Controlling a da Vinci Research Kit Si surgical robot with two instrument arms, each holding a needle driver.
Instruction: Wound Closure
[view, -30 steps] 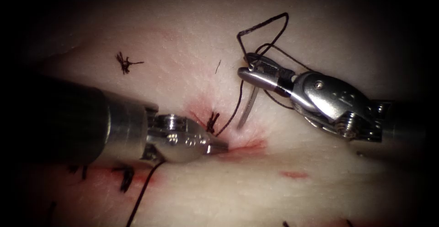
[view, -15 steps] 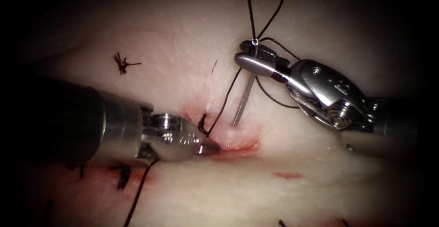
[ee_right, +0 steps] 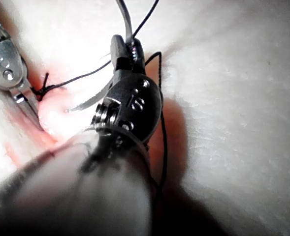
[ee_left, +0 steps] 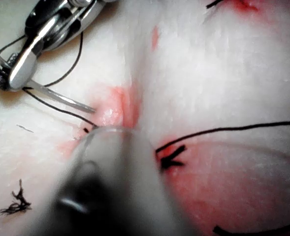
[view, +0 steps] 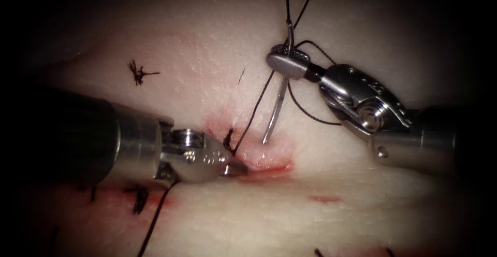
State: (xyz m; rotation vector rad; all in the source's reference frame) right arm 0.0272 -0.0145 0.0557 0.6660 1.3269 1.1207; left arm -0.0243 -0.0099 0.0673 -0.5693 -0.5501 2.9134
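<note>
Resting nearest to us, the left arm's tool (view: 235, 167) is pressing its closed tip into the tissue (view: 196, 55) at the left end of the reddened cut (view: 269, 166); I cannot make out anything held between its jaws. A dark strand is trailing away beneath it, toward us. Just beyond that tip a small knot (view: 228, 139) is sitting on the left side of the cut, and the thread (view: 253, 114) is rising from it at a slant toward the far tool.

Farther back, on the right side of the cut, the right arm's tool (view: 283, 62) is clamping the curved needle (view: 277, 109) close to its rear end. The needle is reaching down to the tissue, its point (view: 264, 142) set into the pink swelling beyond the cut. Loops of thread are draping around the jaws and running up out of sight.

To my eye, doing this well means keeping the grip square on the needle, the point moving through the tissue along the needle's curve, and the slack from snagging on the jaws.

Compared with a second ago, the right tool has rolled at its wrist and lifted slightly away from the cut, the loop above it has stretched taller, and the strand from the knot has straightened. The left tool has shifted a little leftward along the cut.
</note>
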